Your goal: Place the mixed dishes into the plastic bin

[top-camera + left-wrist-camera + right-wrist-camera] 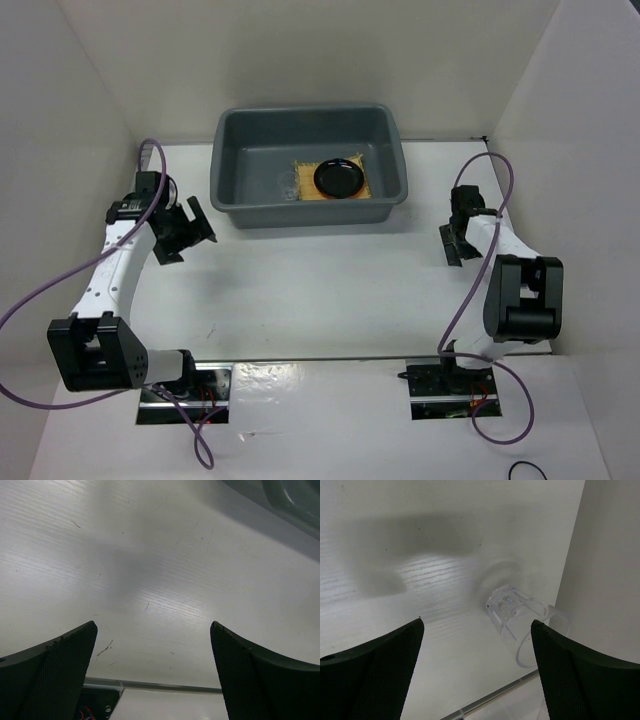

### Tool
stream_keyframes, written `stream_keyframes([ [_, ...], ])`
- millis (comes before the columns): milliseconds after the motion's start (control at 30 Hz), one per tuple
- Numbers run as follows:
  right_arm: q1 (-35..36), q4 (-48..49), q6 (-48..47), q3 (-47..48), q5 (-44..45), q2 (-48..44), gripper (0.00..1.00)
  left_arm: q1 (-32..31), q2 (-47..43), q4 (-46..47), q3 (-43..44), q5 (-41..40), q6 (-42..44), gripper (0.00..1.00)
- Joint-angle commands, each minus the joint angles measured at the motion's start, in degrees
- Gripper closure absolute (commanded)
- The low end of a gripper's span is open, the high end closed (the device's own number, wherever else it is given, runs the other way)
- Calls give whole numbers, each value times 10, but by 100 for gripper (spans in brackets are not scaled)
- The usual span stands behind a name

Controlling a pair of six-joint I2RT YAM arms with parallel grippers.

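The blue-grey plastic bin (228, 150) stands at the back middle; its wall also shows in the left wrist view (292, 497). Inside lie the tan woven mat (306, 187), the black plate (339, 178) on it and one clear cup (288, 186). The orange plate is out of view. A second clear cup (519, 617) stands upright on the table by the right wall, just ahead of my right gripper (477, 621), which is open and empty (452, 246). My left gripper (198, 226) is open and empty over bare table (153, 625), left of the bin.
White walls close in the table on the left, back and right (610, 565). A seam strip (165, 685) runs across the table's near part. Purple cables (150, 150) loop from both arms.
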Motion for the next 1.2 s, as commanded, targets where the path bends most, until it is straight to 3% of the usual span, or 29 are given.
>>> stream_keyframes([
  [0,-5,28,33,7,21,10,9,4,-24,-7,-9,1,2,0],
  [600,-28,23,75,-4,34,27,10,4,-47,-7,-37,-9,2,0],
  [1000,-23,-13,37,59,0,-32,10,4,-42,-1,-42,-9,2,0],
  [1167,-23,-31,42,52,39,-59,10,4,-42,4,-47,-9,2,0],
])
